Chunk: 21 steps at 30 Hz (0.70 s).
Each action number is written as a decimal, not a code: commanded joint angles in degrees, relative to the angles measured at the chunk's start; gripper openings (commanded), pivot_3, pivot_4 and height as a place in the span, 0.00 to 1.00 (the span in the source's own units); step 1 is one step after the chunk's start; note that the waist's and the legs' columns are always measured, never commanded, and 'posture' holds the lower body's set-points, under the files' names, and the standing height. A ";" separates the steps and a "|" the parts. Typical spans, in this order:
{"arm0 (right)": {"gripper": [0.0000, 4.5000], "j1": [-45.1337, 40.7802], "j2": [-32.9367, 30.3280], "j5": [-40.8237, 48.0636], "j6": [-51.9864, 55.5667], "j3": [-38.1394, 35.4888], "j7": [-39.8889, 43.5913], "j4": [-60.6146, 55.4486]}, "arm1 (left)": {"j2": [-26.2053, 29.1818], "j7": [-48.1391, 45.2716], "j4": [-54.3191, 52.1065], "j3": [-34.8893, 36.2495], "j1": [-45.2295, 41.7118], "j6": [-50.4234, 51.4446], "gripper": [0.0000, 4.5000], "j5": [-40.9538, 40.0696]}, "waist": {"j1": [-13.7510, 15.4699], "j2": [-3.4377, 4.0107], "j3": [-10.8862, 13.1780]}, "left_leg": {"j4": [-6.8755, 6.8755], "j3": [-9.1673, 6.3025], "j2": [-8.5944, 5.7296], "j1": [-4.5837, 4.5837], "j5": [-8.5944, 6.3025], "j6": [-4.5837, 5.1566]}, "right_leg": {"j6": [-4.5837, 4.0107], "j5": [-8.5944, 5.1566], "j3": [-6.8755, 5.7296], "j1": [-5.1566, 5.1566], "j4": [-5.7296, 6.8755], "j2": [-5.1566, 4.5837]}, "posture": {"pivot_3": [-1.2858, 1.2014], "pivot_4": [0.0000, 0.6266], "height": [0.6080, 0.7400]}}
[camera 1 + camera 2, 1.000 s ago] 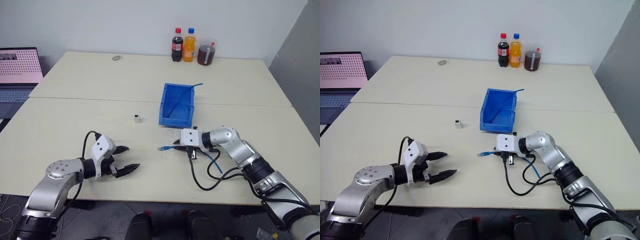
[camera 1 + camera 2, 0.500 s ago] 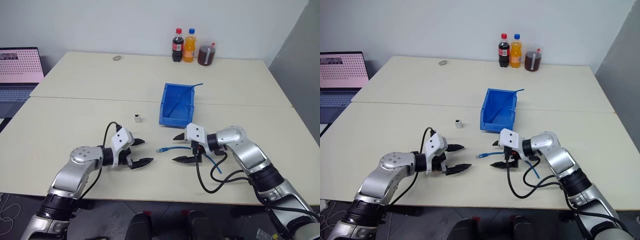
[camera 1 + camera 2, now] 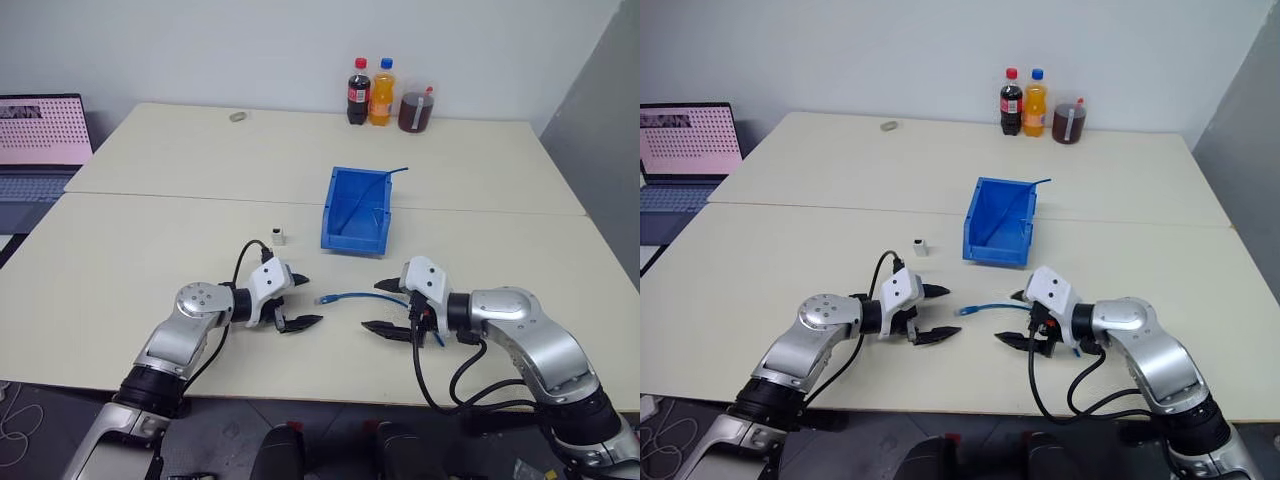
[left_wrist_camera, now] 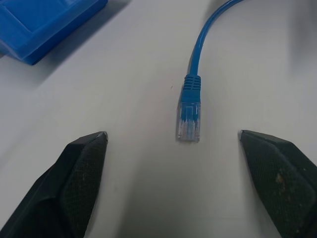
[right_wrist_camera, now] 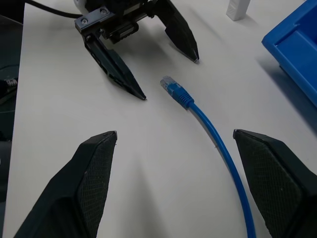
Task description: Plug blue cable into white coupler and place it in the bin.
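the blue cable (image 3: pixel 352 296) is seen lying free on the tabletop (image 3: pixel 150 250), its clear plug (image 4: pixel 188 128) pointed at the left end effector (image 3: pixel 298 301), whose fingers are spread wide on either side of it without contact. the right end effector (image 3: pixel 384 307) is likewise held open, astride the cable's run, gripping nothing. the white coupler (image 3: pixel 279 236) is stood upright near the bin (image 3: pixel 355 210), well apart from the plug.

Bright, even light – soft shadows under the table (image 3: pixel 120 250)'s items, views sharp.
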 commanded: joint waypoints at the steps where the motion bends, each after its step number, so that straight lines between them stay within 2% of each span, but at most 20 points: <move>1: 0.90 0.94 0.49 1.66 0.92 -1.30 -2.54 -3.38 | -0.71 -1.84 1.74 -3.37 0.45 -0.38 0.84 2.42 | 0.13 0.00 0.00 | 0.00 0.00 0.00 0.00 0.00 0.00 | -0.01 0.01 0.00 0.00 0.00 0.00 | 0.52 0.24 1.00; 12: 0.90 2.99 -1.11 5.86 1.51 -1.92 -3.74 -7.16 | -0.54 -2.06 5.39 -6.54 -0.87 -0.23 0.31 6.49 | 0.64 0.02 -0.14 | 0.04 -0.06 -0.04 0.04 0.01 0.01 | 0.24 -0.10 -0.03 0.10 -0.02 -0.01 | 0.52 0.24 1.00; 17: 0.90 4.78 -1.42 7.45 2.72 -2.68 -5.49 -8.67 | -1.14 -0.57 6.16 -6.94 -1.47 0.31 0.06 7.61 | 0.60 0.04 -0.18 | 0.04 -0.06 -0.02 0.46 0.01 0.01 | 0.26 -0.12 0.00 0.48 -0.04 -0.01 | 0.52 0.24 1.00; 21: 0.90 6.92 -2.11 6.44 0.16 -2.73 -7.07 -9.57 | -1.76 0.16 5.64 -6.50 -1.54 -0.31 0.05 7.38 | 0.59 0.06 -0.21 | 0.04 -0.07 0.00 0.60 0.04 0.05 | 0.18 -0.17 -0.01 0.59 -0.06 -0.02 | 0.52 0.24 1.00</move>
